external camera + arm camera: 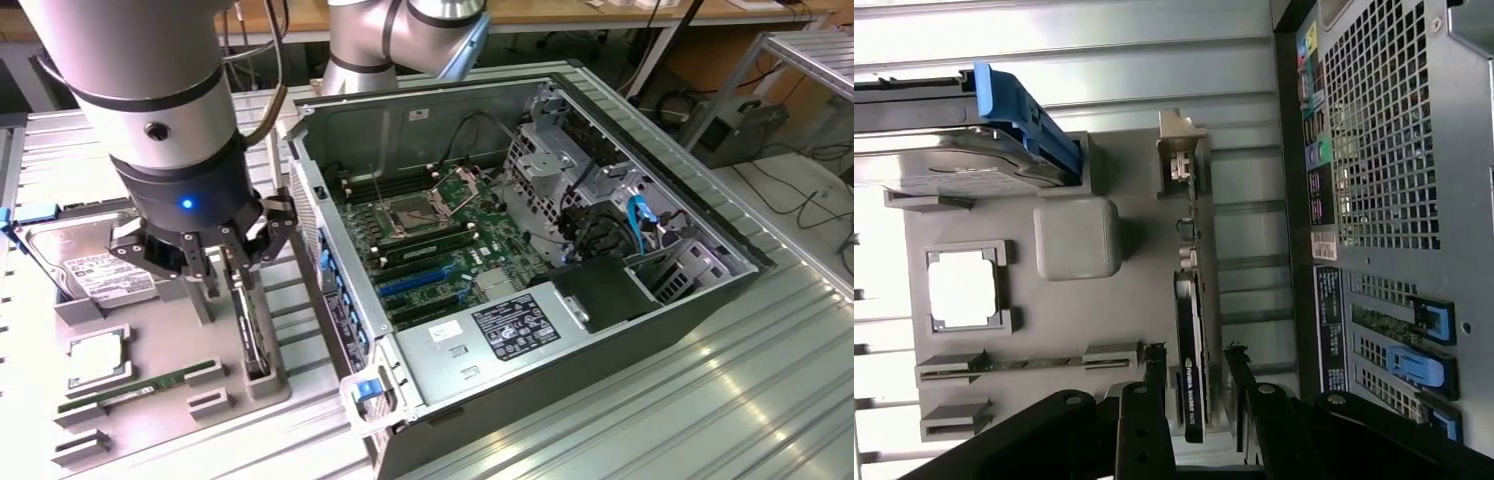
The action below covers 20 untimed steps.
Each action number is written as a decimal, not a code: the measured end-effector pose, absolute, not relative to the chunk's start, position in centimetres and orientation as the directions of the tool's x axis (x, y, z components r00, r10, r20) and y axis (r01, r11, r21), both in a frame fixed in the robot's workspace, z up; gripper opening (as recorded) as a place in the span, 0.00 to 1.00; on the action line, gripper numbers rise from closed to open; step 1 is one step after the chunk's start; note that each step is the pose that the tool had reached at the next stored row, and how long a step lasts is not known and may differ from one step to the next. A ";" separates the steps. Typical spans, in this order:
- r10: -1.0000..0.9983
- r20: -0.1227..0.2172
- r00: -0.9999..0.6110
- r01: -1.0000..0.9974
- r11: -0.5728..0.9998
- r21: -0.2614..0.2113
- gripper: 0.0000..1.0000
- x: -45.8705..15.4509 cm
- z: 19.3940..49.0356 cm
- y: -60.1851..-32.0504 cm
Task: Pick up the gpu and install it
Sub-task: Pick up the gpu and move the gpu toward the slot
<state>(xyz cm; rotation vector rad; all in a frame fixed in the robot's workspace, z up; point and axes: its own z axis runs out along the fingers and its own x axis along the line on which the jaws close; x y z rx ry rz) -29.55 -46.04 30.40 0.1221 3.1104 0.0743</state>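
Showing a slatted metal table (747, 400) that carries an open tower computer case (387, 125) and a grey fixture tray (160, 340), with the robot arm (134, 60) hanging over the tray.

(a) The computer case lies on its side with the panel off, just beside the fingers (1154, 395), on the exterior view's right of them. Its green motherboard (447, 240) faces up, with blue expansion slots (407, 285) on the part nearest the fingers. The perforated rear wall (1374, 130) runs alongside them in the wrist view.

(b) The fixture tray sits directly under the fingers and touches the table. Each part on it has its own raised holder.

(c) The gripper (224, 292) (1194, 352) points straight down at the tray. Its two black fingers are apart, one on each face of the gpu. A narrow gap shows on at least one side, so they are not clamped on it.

(d) The hard drive (87, 265), silver with a white label and a blue carrier handle (1024, 110), rests at the tray's far end, well apart from the fingers.

(e) The gpu (254, 340) (1189, 300) stands on edge in its tray slot, between the fingers. Its black cooler end lies between the fingertips, and its silver bracket (1176, 150) lies beyond them.

(f) A rounded grey block (1076, 238) stands near the gpu, ahead of the fingers.

(g) The processor chip (100, 357) lies flat in a square frame, apart from the fingers.

(h) The narrow green memory stick (134, 393) lies in its cradle, near one finger's outer side.
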 end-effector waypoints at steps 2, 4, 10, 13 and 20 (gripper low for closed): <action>0.079 -0.026 -0.997 0.078 0.996 0.049 0.36 -29.5 29.8 -46.0; 0.079 -0.026 -0.997 0.078 0.996 0.049 0.36 -29.4 29.4 -46.0; 0.079 -0.026 -0.997 0.078 0.996 0.049 0.36 -29.2 28.2 -46.0; 0.079 -0.026 -0.997 0.078 0.996 0.049 0.36 -29.2 27.4 -46.0; 0.079 -0.026 -0.997 0.078 0.996 0.049 0.36 -29.2 25.7 -45.6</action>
